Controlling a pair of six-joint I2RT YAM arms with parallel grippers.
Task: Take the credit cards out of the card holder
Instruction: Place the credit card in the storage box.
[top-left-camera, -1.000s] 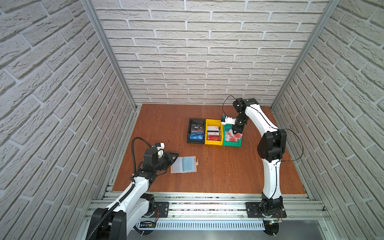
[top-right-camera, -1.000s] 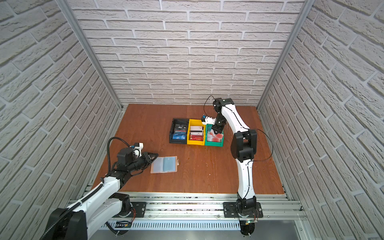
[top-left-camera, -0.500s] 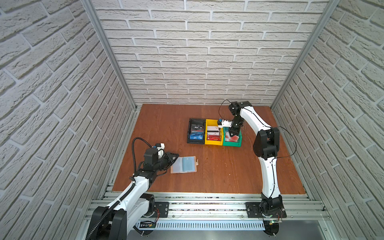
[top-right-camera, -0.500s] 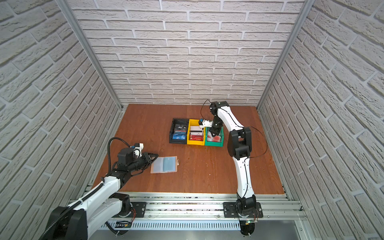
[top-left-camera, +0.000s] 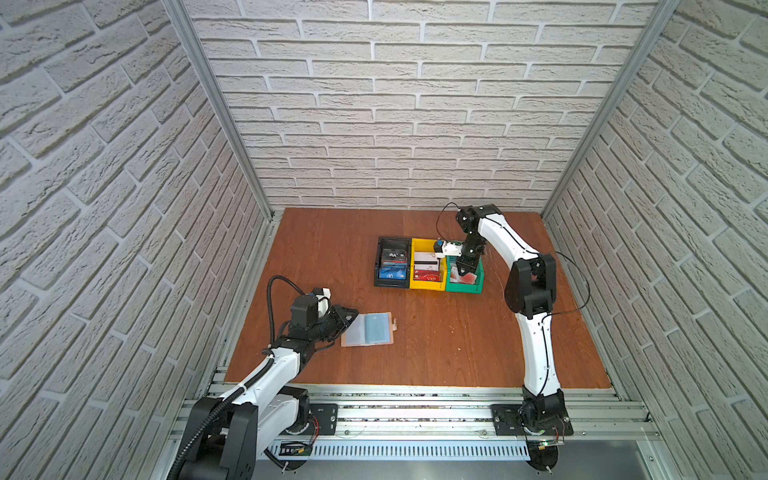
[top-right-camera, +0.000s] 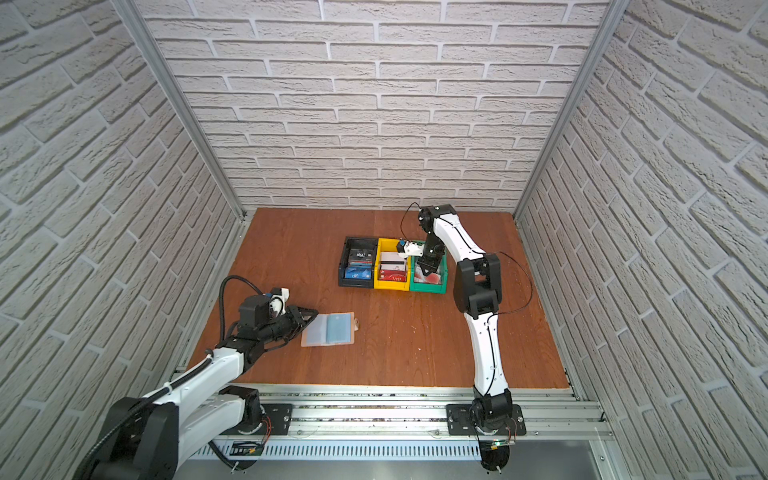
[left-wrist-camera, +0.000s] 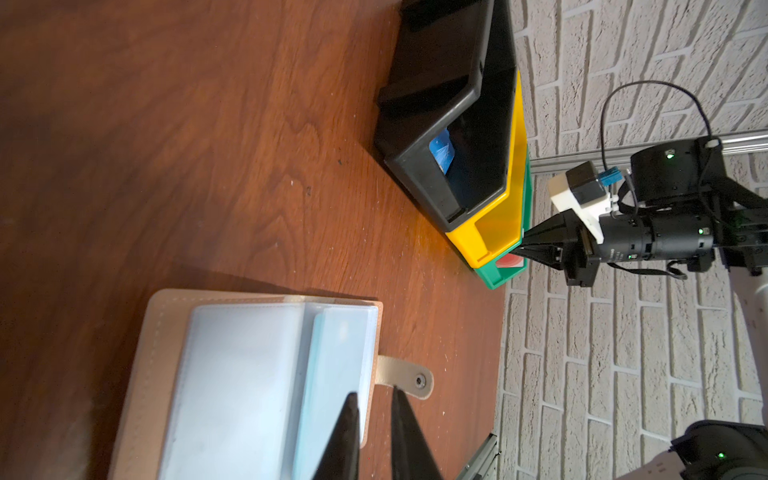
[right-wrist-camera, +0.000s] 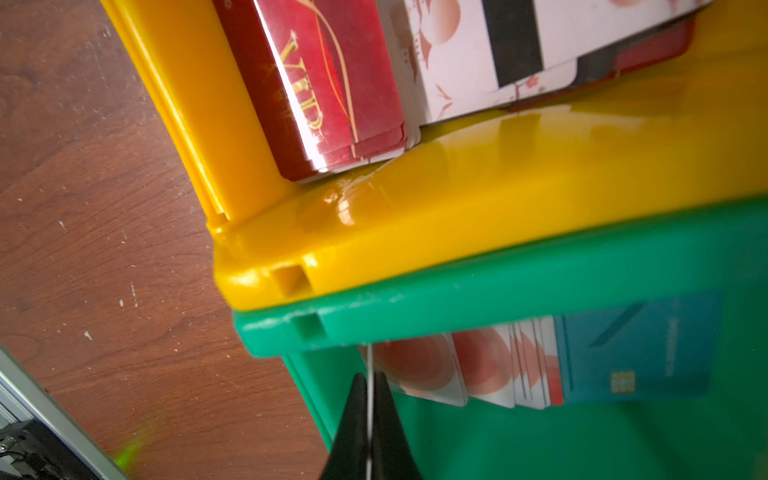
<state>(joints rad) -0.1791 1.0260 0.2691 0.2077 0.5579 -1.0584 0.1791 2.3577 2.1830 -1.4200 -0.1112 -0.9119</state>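
The tan card holder (top-left-camera: 368, 329) (top-right-camera: 330, 328) lies open near the table's front left, bluish sleeves (left-wrist-camera: 249, 374) up and snap tab (left-wrist-camera: 415, 380) out flat. My left gripper (top-left-camera: 353, 314) (left-wrist-camera: 373, 391) lies low at its far left corner. The jaws stand a narrow gap apart with wood showing between them. My right gripper (top-left-camera: 465, 273) (top-right-camera: 426, 272) (right-wrist-camera: 368, 376) points down into the green bin (right-wrist-camera: 498, 282). It is shut on a thin credit card (right-wrist-camera: 368, 357) seen edge-on. Pale red-circle cards (right-wrist-camera: 415, 365) and a teal card (right-wrist-camera: 644, 353) lie in that bin.
Three bins stand in a row mid-table. The black bin (top-left-camera: 390, 284) holds blue and dark VIP cards, the yellow bin (top-left-camera: 426, 286) red VIP and pale cards (right-wrist-camera: 332, 83), and the green bin (top-left-camera: 463, 289) is rightmost. Brick walls close in three sides, and a metal rail (top-left-camera: 415, 399) runs along the front.
The right arm has moved lower into the green bin, still shut on the card. The left arm has shifted slightly and the card holder has not moved.
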